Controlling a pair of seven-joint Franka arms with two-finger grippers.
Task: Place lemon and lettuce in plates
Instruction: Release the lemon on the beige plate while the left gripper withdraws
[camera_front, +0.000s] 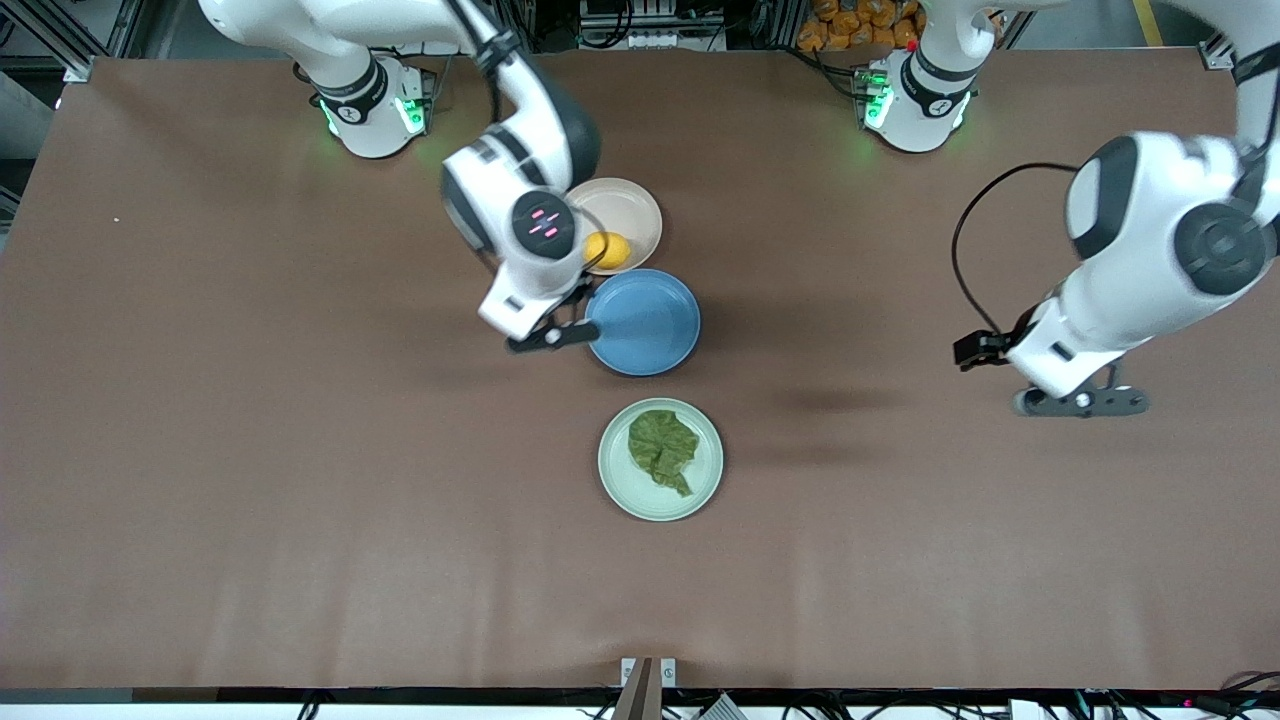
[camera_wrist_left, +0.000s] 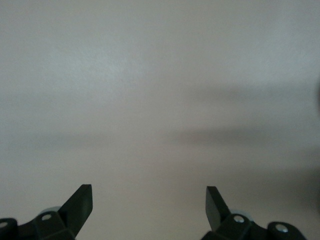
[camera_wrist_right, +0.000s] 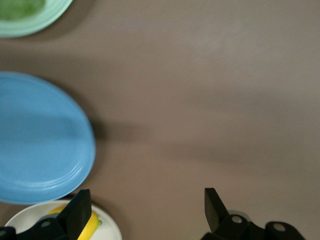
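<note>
**Lemon and lettuce both rested in plates**

The yellow-orange lemon (camera_front: 607, 249) sat in the beige-pink plate (camera_front: 628, 205); the crinkled dark green lettuce (camera_front: 661, 447) lay in the mint plate (camera_front: 626, 480), nearest the front camera. A blue plate (camera_front: 645, 322) stood empty between them. The right end effector (camera_wrist_right: 145, 210) hung open, empty, beside the blue plate. The left end effector (camera_wrist_left: 149, 207) moved open over bare worktop (camera_front: 250, 480), suggesting the task was done

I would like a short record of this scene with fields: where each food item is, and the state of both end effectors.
lemon: on beige-pink plate
lettuce: on mint green plate
blue plate: empty, between the two
right end effector: open, empty, at blue plate's edge
left end effector: open, empty, over bare table, moving
</note>
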